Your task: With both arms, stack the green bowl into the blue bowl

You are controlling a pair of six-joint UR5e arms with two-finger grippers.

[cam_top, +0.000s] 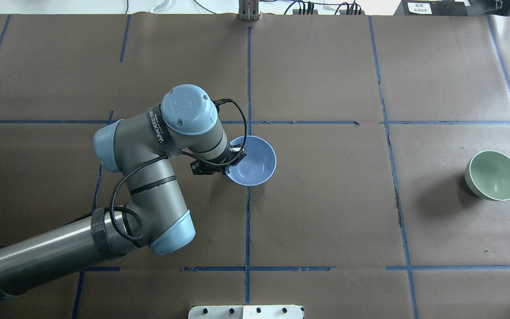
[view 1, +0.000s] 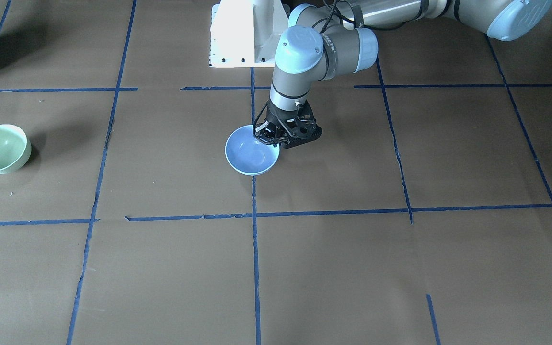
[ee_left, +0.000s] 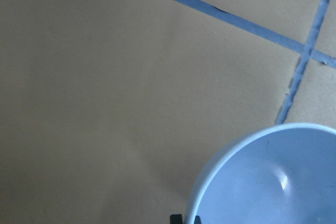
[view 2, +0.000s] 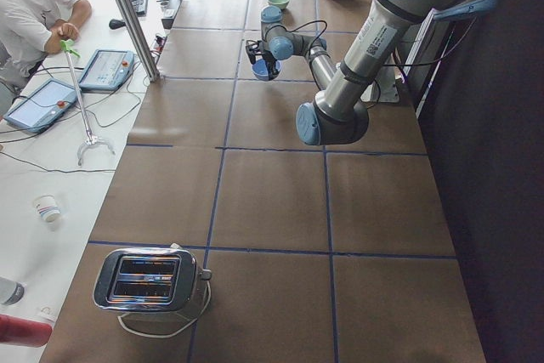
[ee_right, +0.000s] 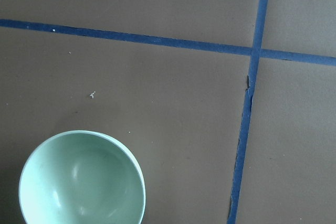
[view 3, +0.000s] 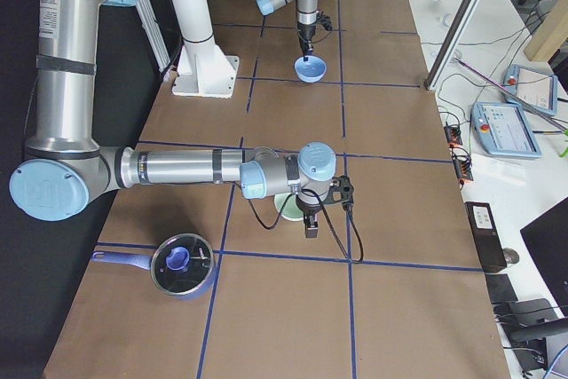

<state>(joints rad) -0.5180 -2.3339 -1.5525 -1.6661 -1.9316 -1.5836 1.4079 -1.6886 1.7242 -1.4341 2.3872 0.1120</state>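
Note:
The blue bowl is at the table's middle, on a blue tape line; it also shows in the overhead view. My left gripper points down and is shut on the bowl's rim on the robot's left side, one finger inside and one outside. The green bowl stands upright far to the right, alone on the paper. In the exterior right view my right gripper hangs just beside the green bowl; it is open. The right wrist view shows the green bowl at lower left, no fingers.
Brown paper with blue tape lines covers the table. A white pedestal base stands at the robot's side. A lidded pot sits near the right end, a toaster near the left end. An operator sits beside the table.

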